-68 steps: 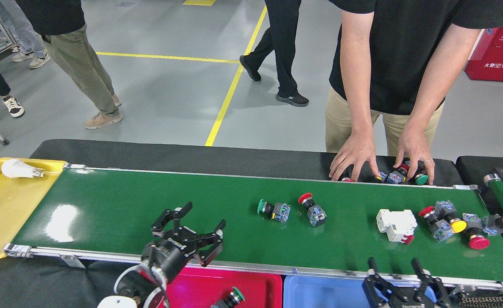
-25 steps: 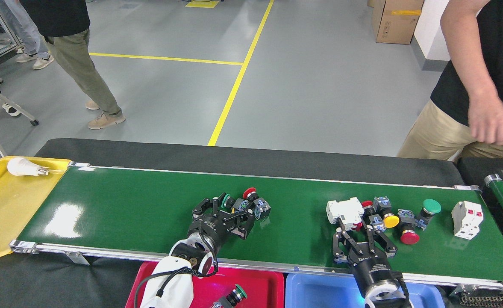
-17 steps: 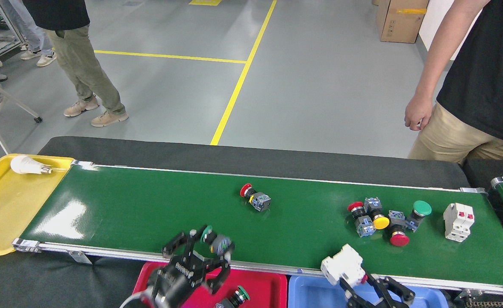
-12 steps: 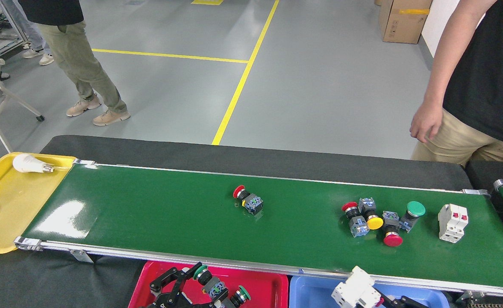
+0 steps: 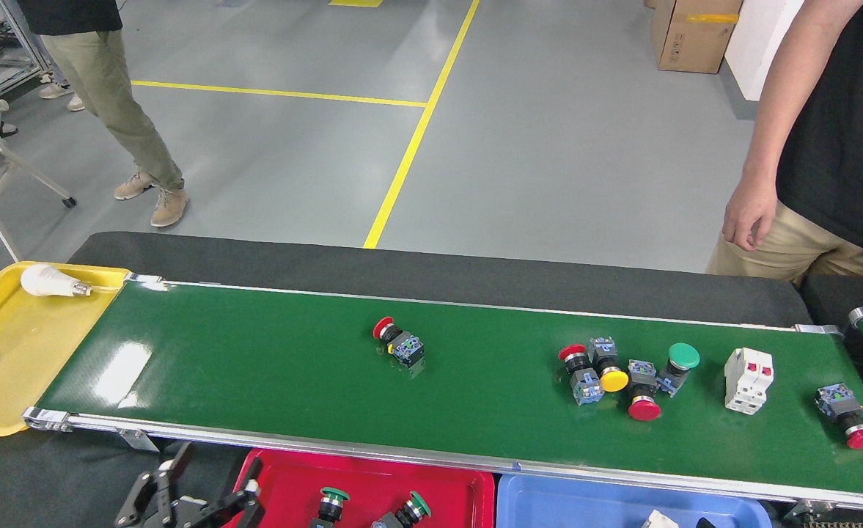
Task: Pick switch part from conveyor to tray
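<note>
Head view: left gripper (image 5: 204, 484) spread wide beside red plastic tray (image 5: 288, 473), right unseen; next, probably reaching for red-capped switch part (image 5: 399, 342) on glossy dark-green conveyor (image 5: 255, 367).

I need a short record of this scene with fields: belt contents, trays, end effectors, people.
conveyor: lone red switch; cluster of four switches; white breaker; red switch far right
red tray: two green switches
blue tray: white part at bottom edge
yellow tray: bulb
left end effector: open, empty
right end effector: not visible
person's hand: off belt
</note>
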Tool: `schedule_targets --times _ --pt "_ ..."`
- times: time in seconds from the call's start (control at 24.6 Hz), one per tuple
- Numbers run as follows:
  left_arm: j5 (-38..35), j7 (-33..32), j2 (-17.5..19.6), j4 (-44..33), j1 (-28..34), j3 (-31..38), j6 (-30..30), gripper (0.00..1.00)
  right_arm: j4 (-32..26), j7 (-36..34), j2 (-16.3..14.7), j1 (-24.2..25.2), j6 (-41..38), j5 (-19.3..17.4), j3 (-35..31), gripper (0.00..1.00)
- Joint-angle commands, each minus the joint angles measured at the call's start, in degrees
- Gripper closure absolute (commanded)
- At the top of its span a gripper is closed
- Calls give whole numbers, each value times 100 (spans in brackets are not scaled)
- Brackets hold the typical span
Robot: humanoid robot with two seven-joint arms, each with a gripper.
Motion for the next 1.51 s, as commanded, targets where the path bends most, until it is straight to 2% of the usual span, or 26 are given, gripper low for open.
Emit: schedule_targets --times 0.0,0.04,0.12,0.2,0.28,0.37,0.49,0.61,0.77,0.98,1.1,1.18,1.22,1.26,1.3,1.34,1.38,1.42,1.47 --pt "20 84 41 -112 -58 -21 141 1 -68 7 95 -56 718 -22 -65 0" --pt "3 66 50 -121 -102 -38 114 1 -68 -19 191 -83 1474 -22 -65 0" --pt "20 -92 50 -103 -348 -249 -88 1 -68 -46 332 -153 2459 -22 -65 0" --pt "20 -593 41 37 -990 -601 -475 1 -68 -63 350 -250 3188 -22 -65 0" --pt "12 -953 -29 511 -1683 -829 -563 1 -68 -72 297 -346 3697 48 -56 0" --pt "-41 -1059 -91 969 -2229 -1075 -545 1 -59 -72 279 -443 3856 180 -21 0" --pt "-68 -1235 -91 1971 -3020 -1699 -105 1 -15 -63 314 -812 3900 796 58 0" --pt "-68 -1252 -117 2674 -3547 -1981 237 1 213 -37 332 -1304 4058 1173 445 0" --pt "-68 -1252 -231 3140 -3846 -2042 369 1 626 -19 297 -1849 4656 1393 1113 0" --pt "-68 -1252 -284 3808 -4277 -2069 712 1 1154 -10 279 -2429 5192 1420 1720 0" --pt "-68 -1252 -284 4282 -4576 -2086 1107 1 1496 -19 288 -2737 5192 1420 1790 6" --pt "-68 -1252 -275 4520 -4716 -2095 1371 1 1637 -19 279 -2878 5192 1420 1851 19" --pt "-68 -1252 -275 4643 -4786 -2095 1485 2 1663 -10 279 -2922 5192 1411 1878 29" --pt "-68 -1252 -284 4801 -4865 -2095 1617 8 1716 -2 279 -2957 5192 1420 1887 58" --pt "-68 -1244 -284 4889 -4910 -2086 1679 16 1742 16 244 -2974 5175 1420 1895 65" --pt "-68 -1244 -275 4942 -4953 -2086 1740 35 1760 42 191 -2983 5139 1402 1887 73" --pt "-68 -1244 -267 4942 -4962 -2086 1784 61 1760 42 130 -2983 5131 1393 1895 82" --pt "-68 -1244 -240 4924 -4962 -2086 1819 80 1760 42 60 -2974 5078 1376 1922 89" --pt "-68 -1244 -223 4915 -4962 -2086 1837 86 1751 34 24 -2966 5025 1367 1966 94"
